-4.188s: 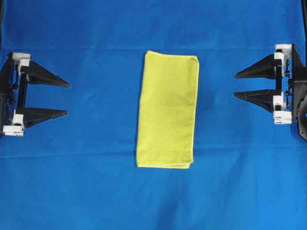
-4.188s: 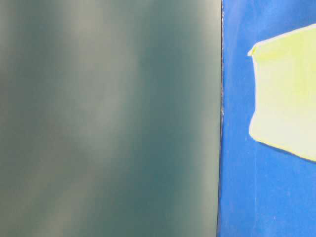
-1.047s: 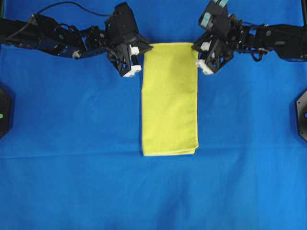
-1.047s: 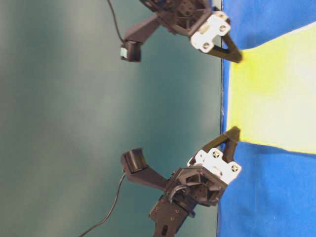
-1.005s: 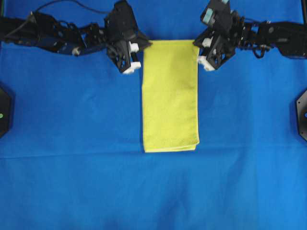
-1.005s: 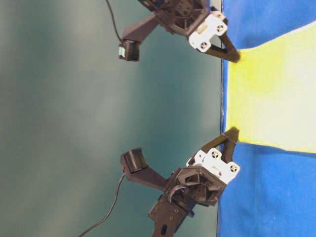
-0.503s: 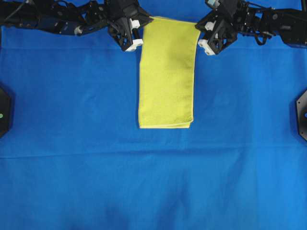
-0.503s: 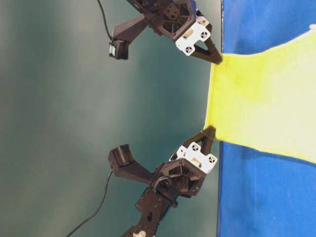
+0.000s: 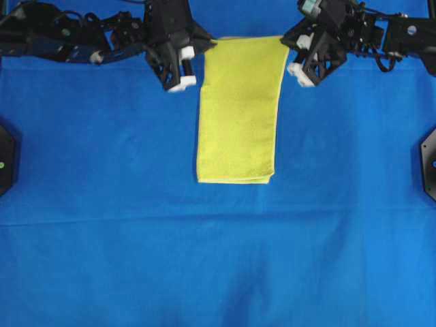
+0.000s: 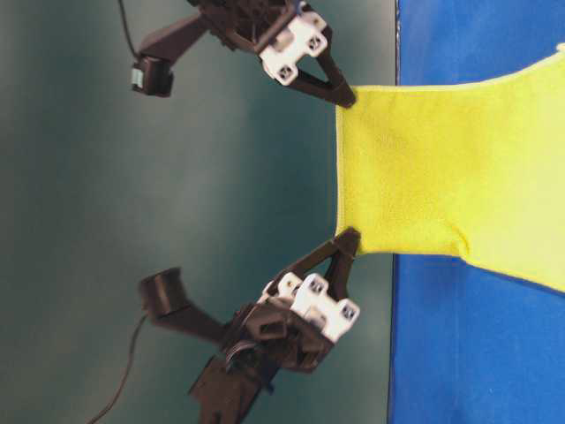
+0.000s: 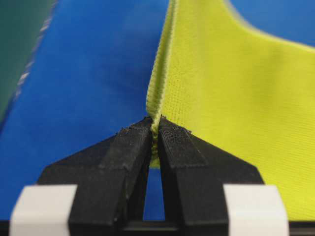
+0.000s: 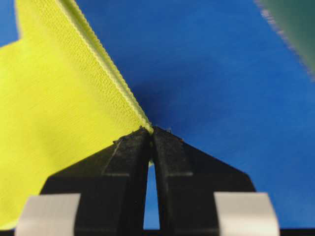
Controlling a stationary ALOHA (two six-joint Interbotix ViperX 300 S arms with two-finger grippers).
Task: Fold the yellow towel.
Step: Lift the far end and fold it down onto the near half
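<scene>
The left gripper (image 11: pixel 153 129) has its two black fingers pressed together on one far corner of the yellow towel (image 9: pixel 238 109), with the doubled hem visibly nipped between the tips. The right gripper (image 12: pixel 150 130) is in the same condition on the other far corner, its jaws pinched on the stitched edge. In the table-level view both corners are raised clear of the blue cloth (image 9: pixel 102 204), and the towel edge between the two grippers is drawn nearly straight with a slight inward curve. From that raised edge the towel slopes down to the blue cloth, where its near end lies flat as a narrow, already doubled strip, roughly central between the two arms. The towel appears light, soft and limp: it drapes under its own weight and offers no stiffness, so it should follow the grippers only where it is held. Its woven surface looks grippy rather than slippery. The corners at the hem are judged the correct holding points, since two layers can be secured there together.
</scene>
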